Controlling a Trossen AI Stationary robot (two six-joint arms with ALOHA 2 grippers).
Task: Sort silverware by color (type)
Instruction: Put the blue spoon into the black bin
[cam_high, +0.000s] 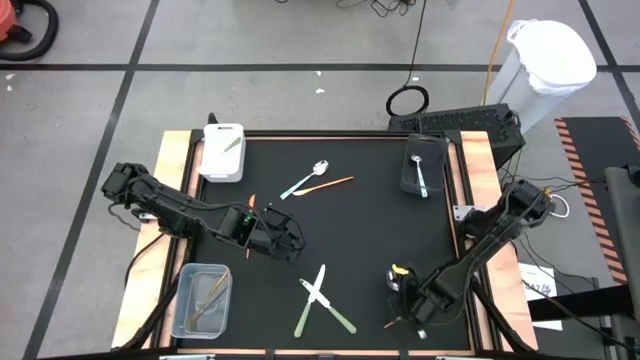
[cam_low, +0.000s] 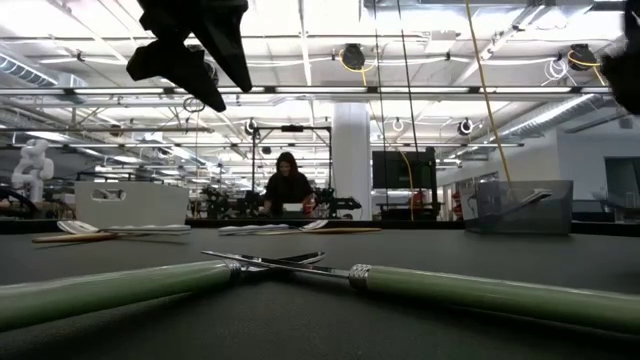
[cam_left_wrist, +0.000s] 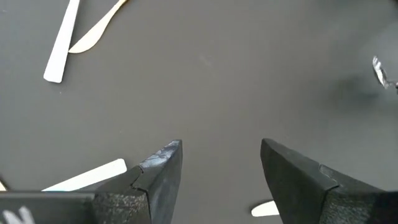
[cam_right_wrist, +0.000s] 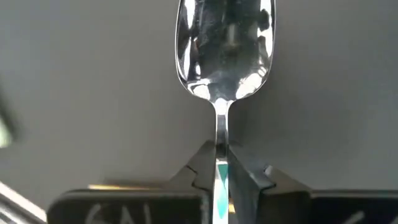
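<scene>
The black desk lies under my two dark arms, with wooden strips along its sides. At the far left corner stands a white bin with a green-handled piece inside. At the near left corner is a clear bin holding thin utensils. At the far right corner a dark bin holds a blue-handled piece.

My left claw hovers left of the desk's centre, its fingers apart with nothing between them. My right claw is low at the near right of the desk, its fingers pressed together on the thin neck of a silver spoon; the shiny bowl sticks out ahead of them.

Two green-handled knives lie crossed near the front edge, between my claws. Toward the far middle, a blue-handled spoon lies just beside a thin orange utensil.
</scene>
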